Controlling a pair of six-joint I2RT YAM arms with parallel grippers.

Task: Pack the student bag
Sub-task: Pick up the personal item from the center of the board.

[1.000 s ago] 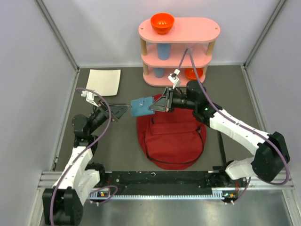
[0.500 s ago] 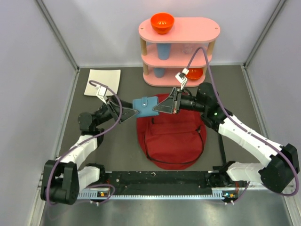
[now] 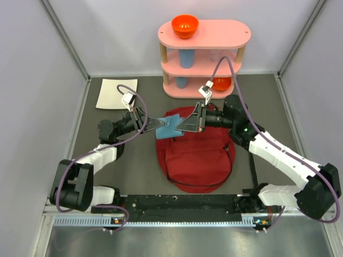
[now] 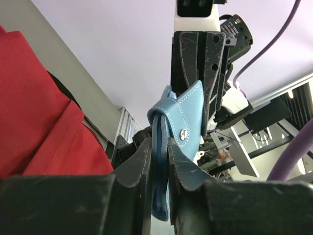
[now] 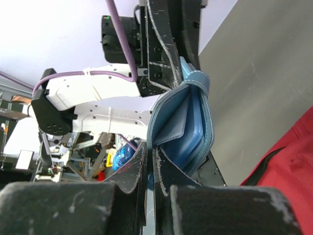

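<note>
The student bag (image 3: 195, 158), a dark-red backpack with black zipper lines, lies flat in the middle of the table. Just above its top-left edge a blue wallet (image 3: 170, 128) hangs between both grippers. My left gripper (image 3: 161, 126) comes from the left and is shut on the wallet's left end (image 4: 182, 115), with its jaws (image 4: 159, 152) pressed on both faces. Coming from the right, my right gripper (image 3: 183, 127) is shut on the wallet's thin flap edge (image 5: 183, 122), pinched at the jaws (image 5: 150, 157). Red bag fabric shows in both wrist views (image 4: 29, 107) (image 5: 291, 171).
A pink three-tier shelf (image 3: 236, 33) stands at the back with an orange bowl (image 3: 185, 25) on top, blue cups (image 3: 186, 58) inside and another orange bowl (image 3: 221, 83) on the bottom tier. A white sheet of paper (image 3: 117, 93) lies at the back left.
My left arm reached right to the wallet and its jaws went from open to shut on it. The right gripper kept holding the wallet, shifting it slightly right and down.
</note>
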